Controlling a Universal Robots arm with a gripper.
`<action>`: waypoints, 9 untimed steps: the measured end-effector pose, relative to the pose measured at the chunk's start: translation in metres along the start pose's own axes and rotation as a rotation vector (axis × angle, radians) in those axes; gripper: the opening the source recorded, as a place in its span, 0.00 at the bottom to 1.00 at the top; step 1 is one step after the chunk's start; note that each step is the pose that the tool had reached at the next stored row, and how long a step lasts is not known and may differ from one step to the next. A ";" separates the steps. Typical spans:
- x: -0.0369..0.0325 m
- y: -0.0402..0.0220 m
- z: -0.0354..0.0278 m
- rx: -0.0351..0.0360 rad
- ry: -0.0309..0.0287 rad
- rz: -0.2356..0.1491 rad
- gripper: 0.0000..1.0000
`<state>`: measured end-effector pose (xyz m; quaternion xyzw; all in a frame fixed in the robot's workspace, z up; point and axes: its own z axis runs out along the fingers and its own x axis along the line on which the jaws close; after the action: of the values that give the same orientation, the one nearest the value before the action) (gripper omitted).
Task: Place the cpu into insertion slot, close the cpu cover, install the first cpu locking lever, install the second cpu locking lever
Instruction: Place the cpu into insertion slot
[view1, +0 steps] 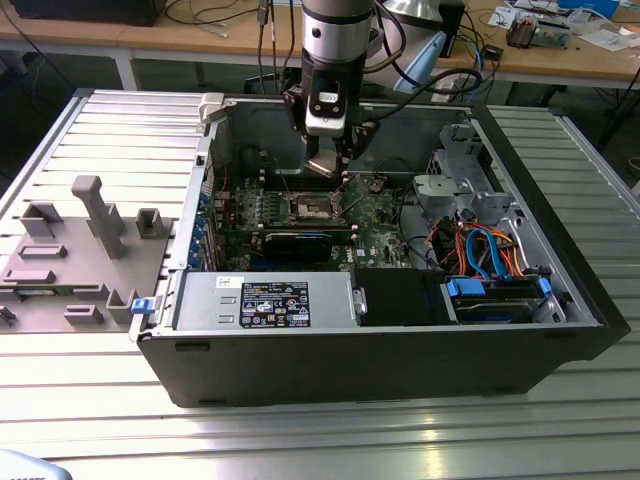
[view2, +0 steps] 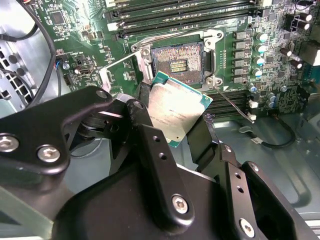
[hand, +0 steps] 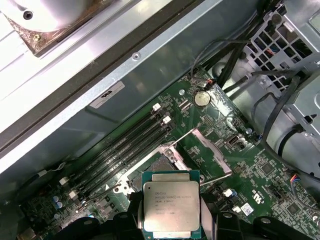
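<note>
Alignment matters most now: I'd judge the cpu (view2: 176, 107) should go down flat, its corners matched to the insertion slot (view2: 177, 65), with no sliding across the pins. Jaws of the gripper (view1: 325, 165) sit wide on the cpu's opposite edges, holding it above the slot, upper middle of the exterior view. The cpu cover (hand: 210, 150) stands open beside it.

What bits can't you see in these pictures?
- Underside of the flat square silver-grey cpu: turned away in both wrist views.
- One corner of the square dark insertion slot: behind the cpu, second wrist view.
- Cpu's gripped edges: covered by the black fingers, second wrist view.
- Slot's pins: too small, exterior view.
</note>
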<state>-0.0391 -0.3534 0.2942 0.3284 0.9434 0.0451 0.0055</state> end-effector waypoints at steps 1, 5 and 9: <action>0.0000 0.0000 0.0000 0.0000 -0.0001 0.002 0.55; 0.0000 0.0000 0.0001 -0.0001 -0.0005 0.006 0.55; 0.0000 0.0000 0.0001 -0.0002 -0.0009 0.009 0.55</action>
<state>-0.0391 -0.3534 0.2941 0.3329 0.9419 0.0451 0.0057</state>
